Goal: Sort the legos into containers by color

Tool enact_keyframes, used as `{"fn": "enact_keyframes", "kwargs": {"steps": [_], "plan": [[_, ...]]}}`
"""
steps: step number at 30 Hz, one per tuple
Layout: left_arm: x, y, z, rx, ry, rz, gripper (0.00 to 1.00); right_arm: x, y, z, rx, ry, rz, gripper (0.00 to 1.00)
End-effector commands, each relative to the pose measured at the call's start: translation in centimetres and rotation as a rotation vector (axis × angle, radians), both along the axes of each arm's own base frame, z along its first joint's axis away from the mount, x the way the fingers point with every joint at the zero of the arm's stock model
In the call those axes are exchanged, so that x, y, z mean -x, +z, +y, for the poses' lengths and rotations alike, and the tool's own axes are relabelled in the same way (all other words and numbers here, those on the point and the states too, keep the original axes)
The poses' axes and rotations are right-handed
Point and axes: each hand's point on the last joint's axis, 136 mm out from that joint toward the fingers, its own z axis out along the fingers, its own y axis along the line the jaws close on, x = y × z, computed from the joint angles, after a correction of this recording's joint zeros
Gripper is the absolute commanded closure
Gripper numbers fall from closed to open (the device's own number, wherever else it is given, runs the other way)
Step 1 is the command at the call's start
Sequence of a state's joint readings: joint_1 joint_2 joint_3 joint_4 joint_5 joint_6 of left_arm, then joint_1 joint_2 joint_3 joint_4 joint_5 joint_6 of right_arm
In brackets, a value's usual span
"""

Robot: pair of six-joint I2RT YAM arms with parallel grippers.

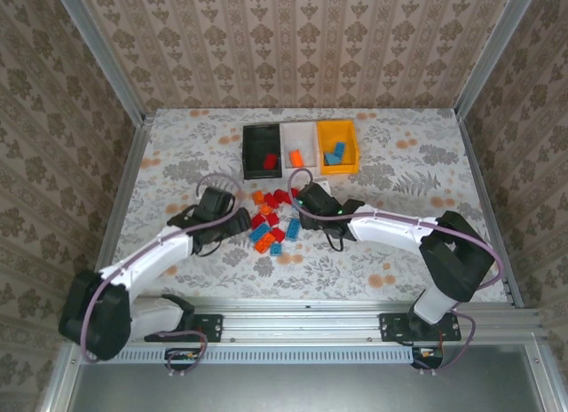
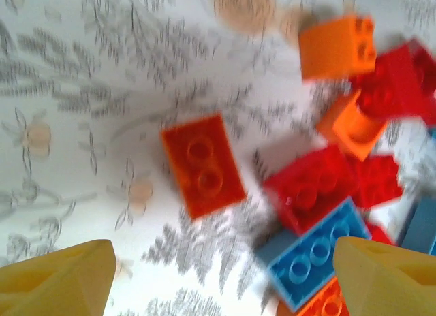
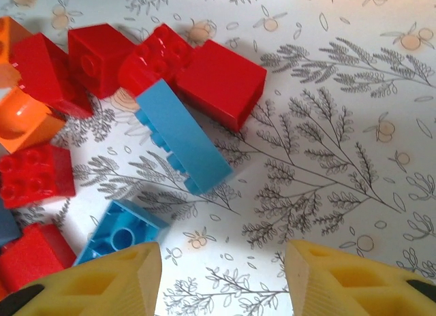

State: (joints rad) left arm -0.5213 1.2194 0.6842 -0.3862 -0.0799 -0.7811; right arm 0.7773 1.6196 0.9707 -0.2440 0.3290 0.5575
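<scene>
Over the flowered table (image 1: pixel 399 163), at the left flank of the legos (image 1: pixel 273 221), found the left gripper (image 2: pixel 221 282) spread wide and empty. Saw an orange brick (image 2: pixel 203 165) lying flat just ahead of it, centred on the gap, and an upturned blue brick (image 2: pixel 317 261) just beside one finger (image 2: pixel 385 275). At the pile's right, found the right gripper (image 3: pixel 225 282) parted too, gripping nothing. Noted an upturned blue brick (image 3: pixel 119 234) just beside one finger (image 3: pixel 95 282), a long blue brick (image 3: pixel 180 135) farther ahead. Beyond both grippers, spotted the black bin (image 1: pixel 257 141), white bin (image 1: pixel 300 135) and orange-yellow bin (image 1: pixel 353 146) in a row.
</scene>
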Motion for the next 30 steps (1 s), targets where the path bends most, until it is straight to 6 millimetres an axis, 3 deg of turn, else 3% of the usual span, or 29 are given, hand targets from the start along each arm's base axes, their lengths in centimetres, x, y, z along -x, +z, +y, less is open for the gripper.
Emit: {"fn": "enact_keyframes", "kwargs": {"steps": [1,10,20,25,30], "plan": [[-0.8,-1.1,0.9,-0.092,0.015,0.071,0.15,-0.2,1.2,-0.9,-0.026,-0.026,-0.047,0.48],[-2.7,-3.1,1.2,-0.189,0.036,0.151,0.15,0.8,2.6,-4.4,-0.055,-0.080,-0.123,0.47],[-3.6,-6.2,1.0,-0.210,0.046,0.216,0.37,2.5,3.6,-8.1,-0.077,-0.129,-0.160,0.46],[-3.8,-5.9,1.0,-0.205,0.046,0.190,0.55,2.9,4.2,-9.4,-0.087,-0.150,-0.177,0.46],[-4.8,-4.1,0.9,-0.222,0.028,0.148,0.64,3.2,4.3,-10.0,-0.095,-0.163,-0.185,0.46]]}}
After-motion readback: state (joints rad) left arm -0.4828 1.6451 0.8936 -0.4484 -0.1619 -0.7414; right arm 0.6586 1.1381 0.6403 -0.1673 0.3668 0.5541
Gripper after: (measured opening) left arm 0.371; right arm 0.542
